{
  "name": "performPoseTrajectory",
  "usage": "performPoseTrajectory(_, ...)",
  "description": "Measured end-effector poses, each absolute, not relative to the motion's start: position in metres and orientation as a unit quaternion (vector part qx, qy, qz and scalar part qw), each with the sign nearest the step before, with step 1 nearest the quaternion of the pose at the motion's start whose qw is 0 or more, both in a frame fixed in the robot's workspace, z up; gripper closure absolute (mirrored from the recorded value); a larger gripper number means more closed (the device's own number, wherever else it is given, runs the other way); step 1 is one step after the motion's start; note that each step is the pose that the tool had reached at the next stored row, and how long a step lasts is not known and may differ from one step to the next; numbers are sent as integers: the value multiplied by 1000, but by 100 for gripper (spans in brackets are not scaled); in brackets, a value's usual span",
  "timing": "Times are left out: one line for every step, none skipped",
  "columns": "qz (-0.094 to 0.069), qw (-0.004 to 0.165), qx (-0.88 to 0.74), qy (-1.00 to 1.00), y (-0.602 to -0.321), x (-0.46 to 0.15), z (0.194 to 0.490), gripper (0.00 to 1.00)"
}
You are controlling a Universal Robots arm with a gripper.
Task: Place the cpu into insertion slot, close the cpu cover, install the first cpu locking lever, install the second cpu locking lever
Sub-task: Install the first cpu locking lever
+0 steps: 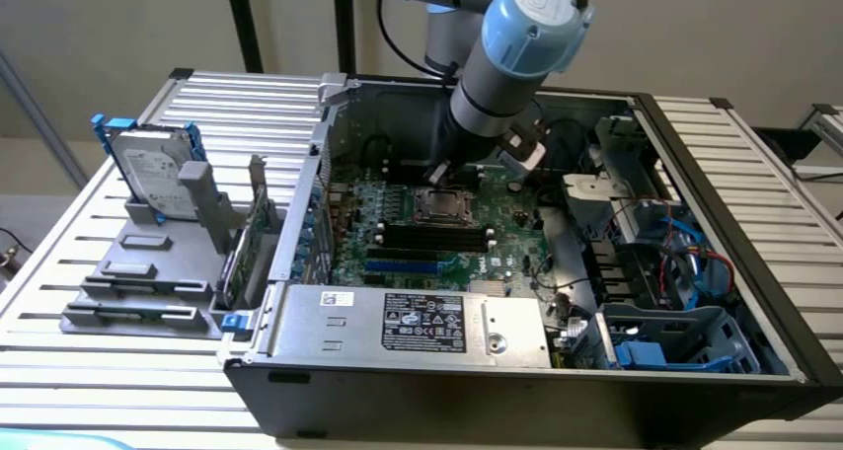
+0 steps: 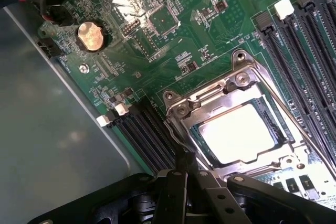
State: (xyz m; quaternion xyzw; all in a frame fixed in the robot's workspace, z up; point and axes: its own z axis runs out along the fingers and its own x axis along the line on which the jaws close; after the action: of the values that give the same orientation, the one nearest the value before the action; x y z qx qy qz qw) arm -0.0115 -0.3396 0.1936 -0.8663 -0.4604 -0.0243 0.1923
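The cpu (image 2: 239,132) lies flat in the insertion slot (image 1: 441,205), its pale metallic top catching the light. The silvery cpu cover (image 2: 210,95) is folded down around it, framing the chip. A thin metal lever (image 2: 294,119) runs along one side of the socket, down against the board. My gripper (image 2: 184,163) has its dark fingers together, their tip right at the socket's edge where a second thin lever rod (image 2: 176,137) runs. In the exterior view the gripper (image 1: 445,177) hangs just behind the socket inside the open computer case.
Long black memory slots (image 2: 304,30) flank the socket, with more slots (image 2: 144,129) beside my fingers. A coin battery (image 2: 90,36) sits on the green board. The grey case wall (image 2: 47,129) is close. A power supply (image 1: 409,322), blue cables (image 1: 685,253) and a hard drive (image 1: 152,174) surround the work area.
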Motion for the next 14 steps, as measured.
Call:
performPoseTrajectory(-24, 192, -866, -460, -340, -10, 194, 89)
performPoseTrajectory(-24, 192, -866, -460, -340, -9, 194, 89)
performPoseTrajectory(-24, 192, -866, -460, -340, -8, 194, 89)
performPoseTrajectory(-24, 192, -866, -460, -340, -7, 194, 89)
performPoseTrajectory(-24, 192, -866, -460, -340, -6, 194, 89)
performPoseTrajectory(-24, 192, -866, -460, -340, -6, 194, 89)
performPoseTrajectory(-24, 192, -866, -460, -340, -6, 194, 89)
performPoseTrajectory(-24, 192, -866, -460, -340, -6, 194, 89)
performPoseTrajectory(-24, 192, -866, -460, -340, -6, 194, 89)
performPoseTrajectory(-24, 192, -866, -460, -340, -7, 194, 89)
performPoseTrajectory(-24, 192, -866, -460, -340, -8, 194, 89)
performPoseTrajectory(-24, 192, -866, -460, -340, -10, 194, 89)
performPoseTrajectory(-24, 192, -866, -460, -340, -11, 194, 89)
performPoseTrajectory(-24, 192, -866, -460, -340, -12, 194, 89)
